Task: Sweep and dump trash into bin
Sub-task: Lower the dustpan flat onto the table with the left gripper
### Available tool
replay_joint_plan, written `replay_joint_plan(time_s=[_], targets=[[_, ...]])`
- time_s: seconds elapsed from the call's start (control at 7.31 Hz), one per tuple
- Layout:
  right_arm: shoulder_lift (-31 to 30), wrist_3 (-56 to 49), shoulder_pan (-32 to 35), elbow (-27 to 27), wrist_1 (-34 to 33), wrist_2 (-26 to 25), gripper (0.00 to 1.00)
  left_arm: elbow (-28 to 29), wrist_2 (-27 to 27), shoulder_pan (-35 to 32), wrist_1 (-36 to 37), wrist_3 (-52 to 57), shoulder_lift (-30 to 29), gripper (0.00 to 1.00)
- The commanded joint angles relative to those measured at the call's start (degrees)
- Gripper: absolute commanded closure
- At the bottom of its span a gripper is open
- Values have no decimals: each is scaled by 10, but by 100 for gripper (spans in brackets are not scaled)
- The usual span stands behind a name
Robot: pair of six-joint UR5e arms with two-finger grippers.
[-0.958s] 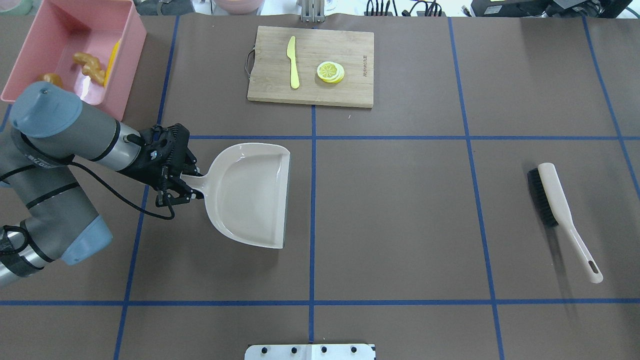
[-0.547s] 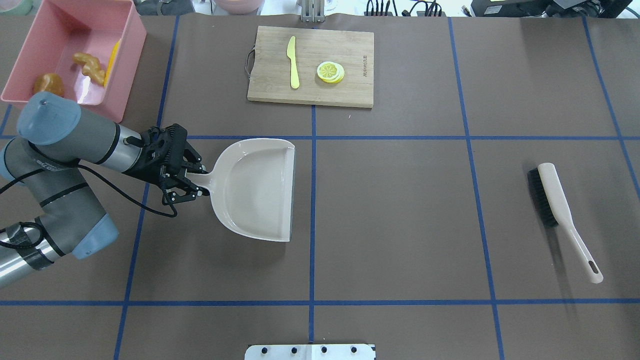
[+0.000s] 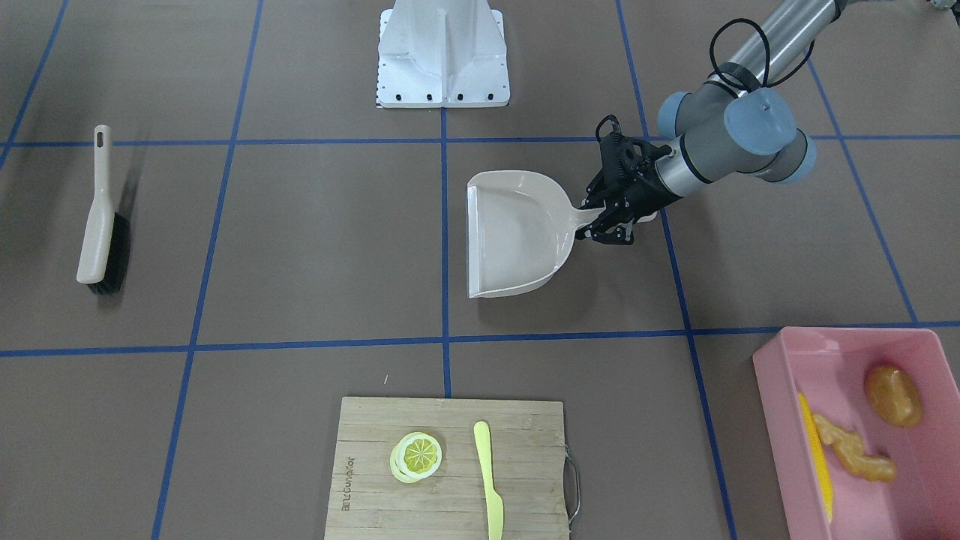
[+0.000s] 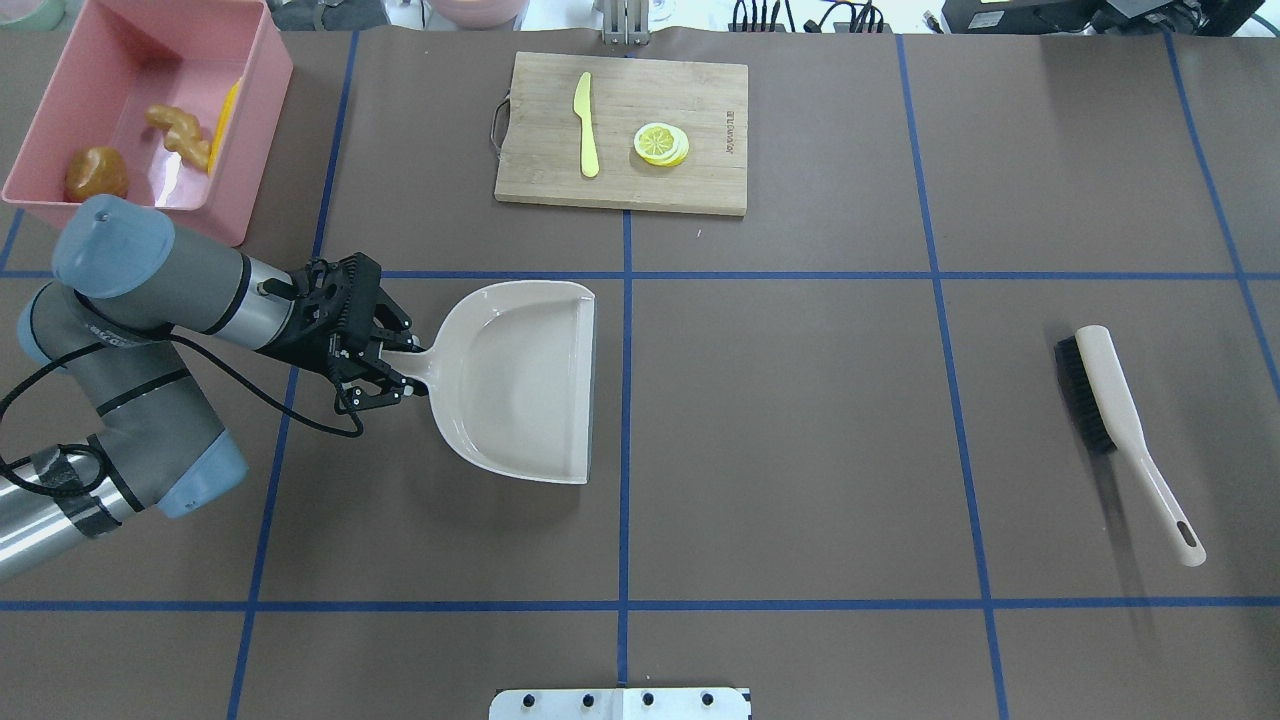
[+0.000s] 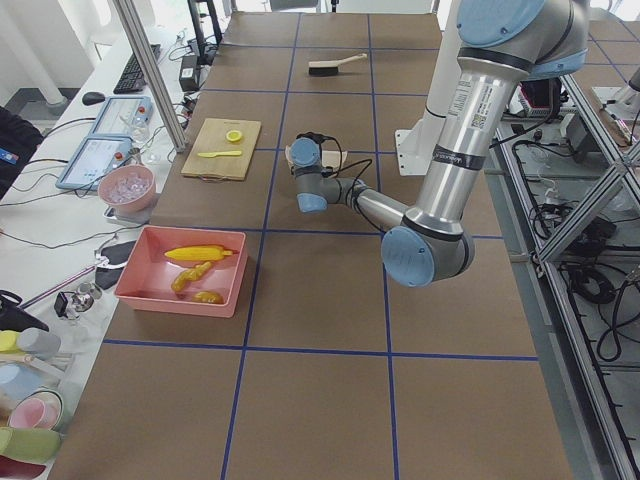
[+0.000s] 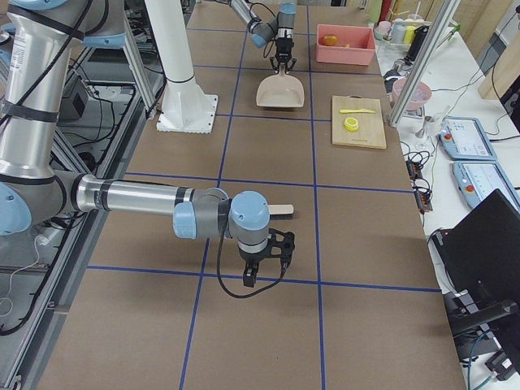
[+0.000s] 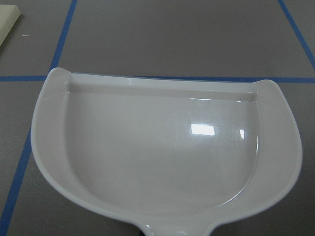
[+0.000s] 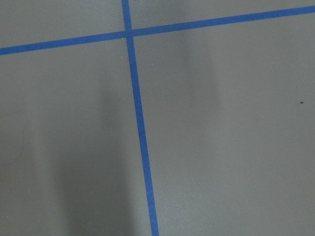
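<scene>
- Brown table [image 4: 800, 430] with a blue tape grid; cluttered desks along its edge in the side views.
- left gripper [image 4: 385, 370] clamped on the dustpan [image 4: 520, 380] handle, centre-left.
- right gripper [image 6: 266, 268]: wide open.
- trash [image 4: 180, 135] inside the pink bin [image 4: 255, 150], upper left of the overhead view.

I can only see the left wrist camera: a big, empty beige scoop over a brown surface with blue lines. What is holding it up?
Observer: The left gripper is shut on the handle of that dustpan; your camera sits just behind it.
Visitor: So where did the rubbish go?
Observer: Into a pink bin at the table's far left corner. It holds a corn cob, a ginger root and an orange-brown lump.
Visitor: Is there a brush too?
Observer: Yes, a brush lies on the table on the robot's right side, with nothing gripping it.
</scene>
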Motion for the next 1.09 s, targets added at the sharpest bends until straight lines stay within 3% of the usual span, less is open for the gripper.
replay_joint_plan(time_s=[0.0, 0.96], targets=[[0, 0, 0, 1, 0, 1, 0, 5, 0, 6, -1, 1, 0, 100], [-1, 0, 0, -1, -1, 0, 0, 17, 4, 12, -2, 3, -7, 100]])
